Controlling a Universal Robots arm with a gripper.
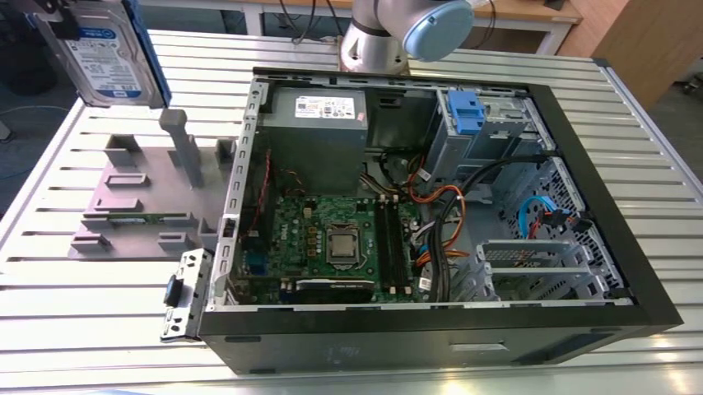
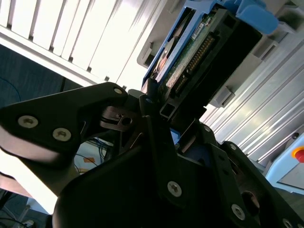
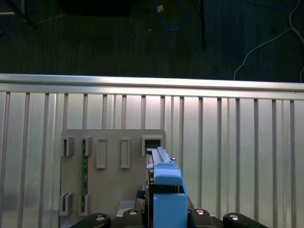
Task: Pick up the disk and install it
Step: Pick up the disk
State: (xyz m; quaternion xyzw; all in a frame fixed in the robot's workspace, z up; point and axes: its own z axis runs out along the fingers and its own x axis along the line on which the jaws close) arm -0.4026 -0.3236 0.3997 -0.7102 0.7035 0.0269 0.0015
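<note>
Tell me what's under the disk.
In the first wrist view, the grey stand on the slatted table lies below the disk; the stand's part directly beneath it is covered.

**A:** Legend, exterior view: how many of each main item?
**B:** One hard disk [image 1: 104,53], one open computer case [image 1: 648,280], one robot arm [image 1: 409,29].
**A:** And the case components, counted?
**B:** One grey power-supply box [image 1: 316,123], one motherboard [image 1: 329,218], one processor [image 1: 342,246].
**A:** The remaining items?
**B:** One grey plastic stand [image 1: 132,193] and one slatted metal table [image 1: 88,313].
</note>
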